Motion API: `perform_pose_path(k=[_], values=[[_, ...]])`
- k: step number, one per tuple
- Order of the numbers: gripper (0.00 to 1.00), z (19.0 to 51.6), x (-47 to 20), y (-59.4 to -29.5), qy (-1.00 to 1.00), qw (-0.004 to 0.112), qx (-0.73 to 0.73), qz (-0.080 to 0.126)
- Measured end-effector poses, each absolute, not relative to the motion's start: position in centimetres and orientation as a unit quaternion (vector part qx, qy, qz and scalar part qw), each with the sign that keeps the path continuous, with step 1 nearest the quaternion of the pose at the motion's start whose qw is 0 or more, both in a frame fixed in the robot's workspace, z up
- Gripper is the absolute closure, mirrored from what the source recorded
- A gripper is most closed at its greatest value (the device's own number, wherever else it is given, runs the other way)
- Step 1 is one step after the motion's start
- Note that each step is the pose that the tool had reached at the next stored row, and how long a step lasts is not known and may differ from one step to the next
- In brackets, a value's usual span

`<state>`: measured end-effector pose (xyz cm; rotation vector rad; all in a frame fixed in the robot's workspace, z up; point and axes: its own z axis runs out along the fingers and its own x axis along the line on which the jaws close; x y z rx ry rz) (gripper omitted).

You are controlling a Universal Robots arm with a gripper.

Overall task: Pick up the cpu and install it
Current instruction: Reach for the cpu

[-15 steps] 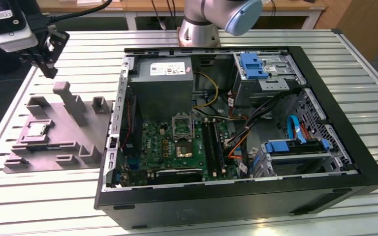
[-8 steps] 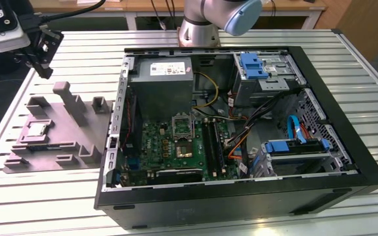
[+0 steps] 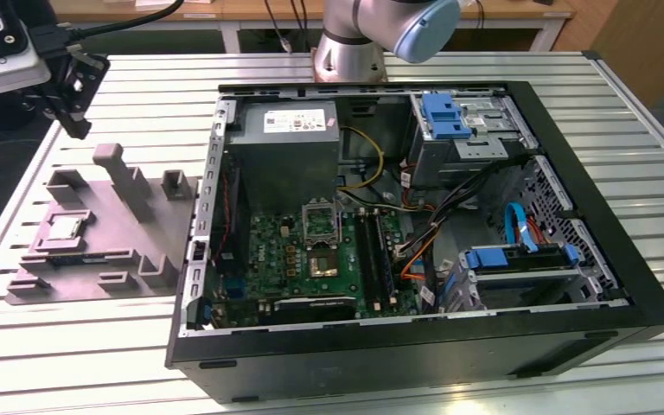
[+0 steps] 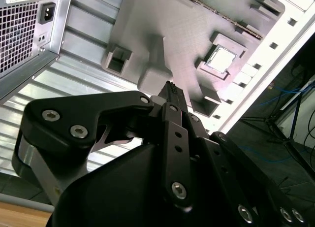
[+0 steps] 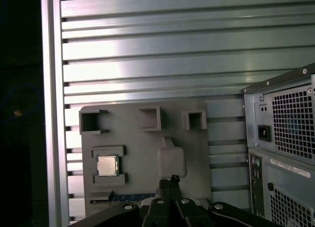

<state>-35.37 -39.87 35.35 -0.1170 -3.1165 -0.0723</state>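
Note:
The cpu (image 3: 61, 227) is a small silver square lying in a recess of the grey moulded fixture (image 3: 124, 251) at the exterior view's left. Both wrist views look down on the cpu (image 4: 220, 59) (image 5: 107, 165) in its pocket. My gripper (image 3: 79, 126) hangs high above the far end of the fixture, well clear of the chip. Its black fingers (image 4: 170, 90) (image 5: 172, 181) meet at one tip with nothing between them, so it is shut and holds nothing. The green motherboard's socket (image 3: 322, 261) lies inside the open computer case.
The open black computer case (image 3: 424, 346) fills the middle and the exterior view's right, with a power supply (image 3: 291, 130), cables and drive bays inside. Upright posts (image 3: 118, 169) rise from the fixture. Everything rests on a slatted aluminium table (image 3: 79, 363).

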Motion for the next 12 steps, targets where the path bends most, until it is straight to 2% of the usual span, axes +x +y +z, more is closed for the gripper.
perform_pose_path(k=[12], values=[[0.89, 35.33, -35.97, -39.87, -0.999, 0.011, -0.037, -0.023]])
